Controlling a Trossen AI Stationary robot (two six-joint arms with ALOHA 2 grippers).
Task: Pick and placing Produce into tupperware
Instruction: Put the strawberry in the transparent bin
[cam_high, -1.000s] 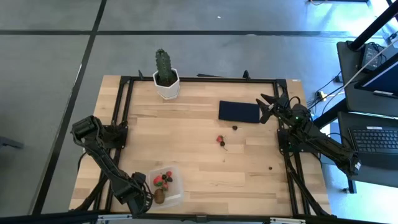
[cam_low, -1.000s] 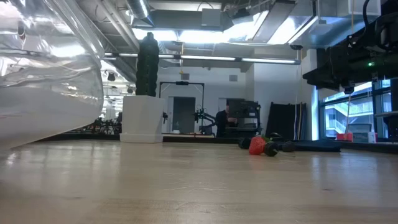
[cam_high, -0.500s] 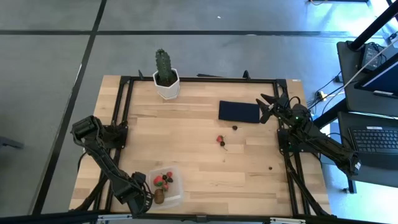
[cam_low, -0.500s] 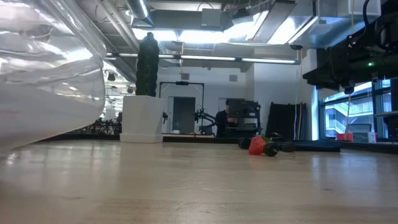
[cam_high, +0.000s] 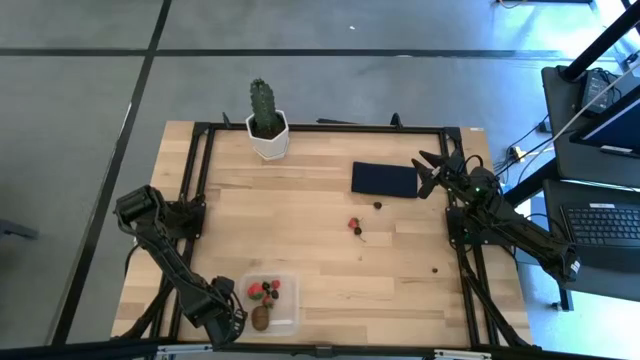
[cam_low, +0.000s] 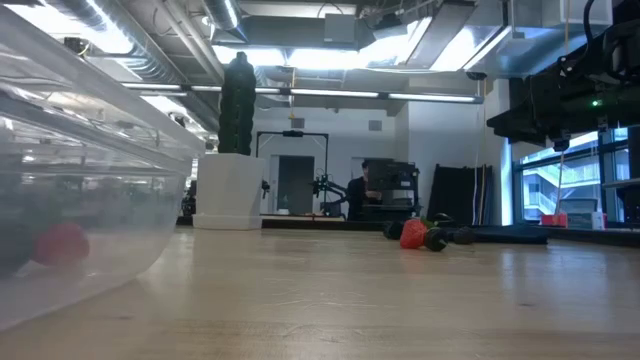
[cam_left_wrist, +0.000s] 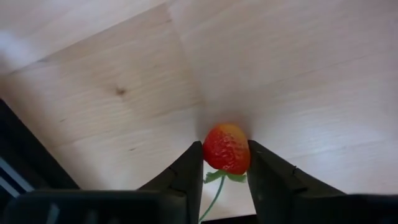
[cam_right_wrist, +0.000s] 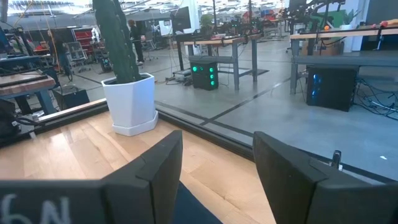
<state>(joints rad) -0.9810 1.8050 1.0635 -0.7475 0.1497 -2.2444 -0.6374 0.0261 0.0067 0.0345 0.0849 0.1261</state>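
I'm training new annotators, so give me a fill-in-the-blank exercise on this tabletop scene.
1. The left gripper pinches a red ____.
2. The clear plastic tupperware box sits near the table's ____ edge.
3. The green cactus stands in a ____ pot.
4. The right gripper hovers beside the flat dark navy ____.

Missing words: strawberry; front; white; rectangle

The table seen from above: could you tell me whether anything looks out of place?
Yes: a strawberry and dark berries lie loose mid-table, another berry further right, outside the clear box that holds the other fruit.
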